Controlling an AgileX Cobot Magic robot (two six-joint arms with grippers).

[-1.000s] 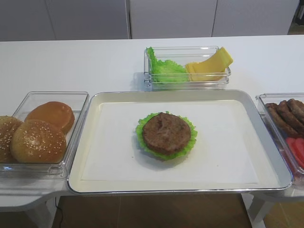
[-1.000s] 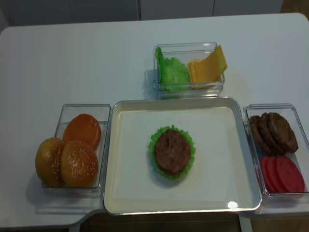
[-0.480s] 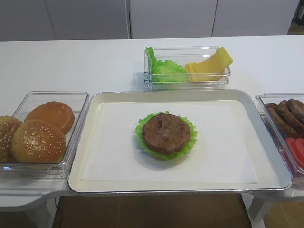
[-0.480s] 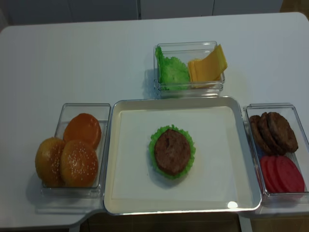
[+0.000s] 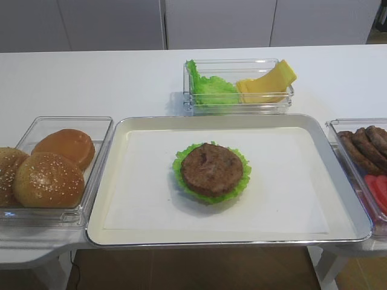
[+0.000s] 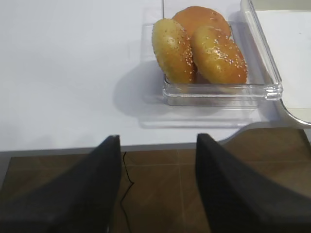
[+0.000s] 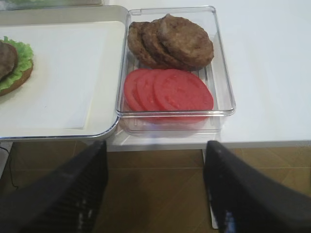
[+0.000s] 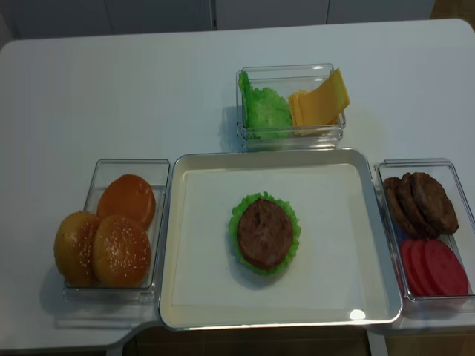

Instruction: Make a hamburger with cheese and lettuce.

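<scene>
The hamburger [image 5: 211,171] sits mid-tray, a brown patty on a frilly green leaf rim; it also shows in the realsense view [image 8: 264,233] and at the left edge of the right wrist view [image 7: 12,65]. Yellow-orange cheese slices [image 5: 266,85] and loose lettuce [image 5: 208,88] lie in the clear back box, as in the realsense view, cheese [image 8: 319,101], lettuce [image 8: 263,110]. My right gripper [image 7: 155,187] is open and empty, just past the table's front edge near the patty box. My left gripper [image 6: 158,182] is open and empty, just past the front edge before the bun box.
The metal tray [image 5: 121,199] holds white paper. A clear box of sesame buns [image 5: 48,178] stands at left, also in the left wrist view [image 6: 204,48]. A clear box at right holds loose patties [image 7: 172,41] and red tomato slices [image 7: 167,90].
</scene>
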